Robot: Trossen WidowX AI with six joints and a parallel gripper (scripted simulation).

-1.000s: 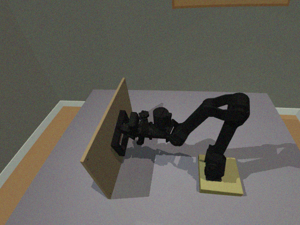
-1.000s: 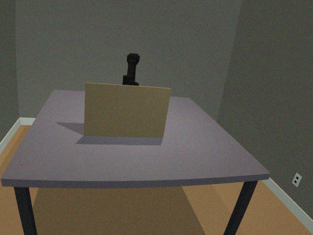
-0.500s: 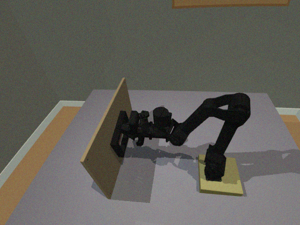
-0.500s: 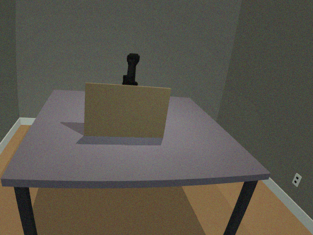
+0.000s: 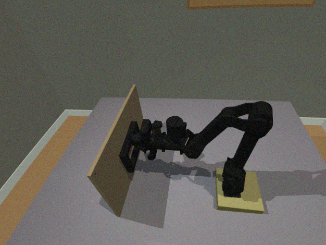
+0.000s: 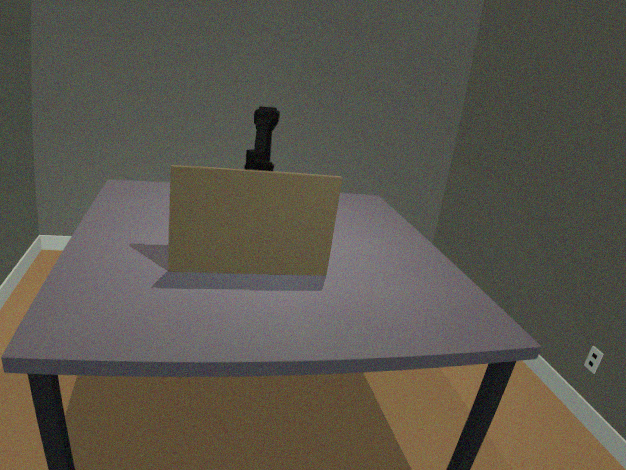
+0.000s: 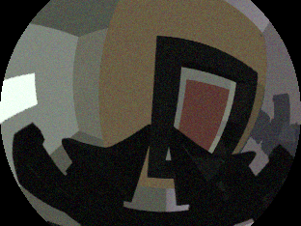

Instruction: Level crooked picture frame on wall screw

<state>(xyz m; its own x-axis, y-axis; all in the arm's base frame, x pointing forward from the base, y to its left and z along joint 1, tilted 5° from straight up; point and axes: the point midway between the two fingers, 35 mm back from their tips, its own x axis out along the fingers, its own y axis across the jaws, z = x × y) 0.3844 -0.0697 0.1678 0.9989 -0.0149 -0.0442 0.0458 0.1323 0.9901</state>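
Black against the tan wall board, the picture frame hangs on the board's arm-facing side in the top view, with the gripper pinching its edge. From the exterior view only the board's back and the arm's upper part show above the purple table. Through the wrist view the frame, red-centred, sits tilted, its upper border, on the left here, clamped between the fingers.

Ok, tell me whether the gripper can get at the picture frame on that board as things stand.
Yes, it seems so: the gripper is already shut on the upper edge of the picture frame, which hangs on the arm's side of the board. Nothing stands between them in the top view.
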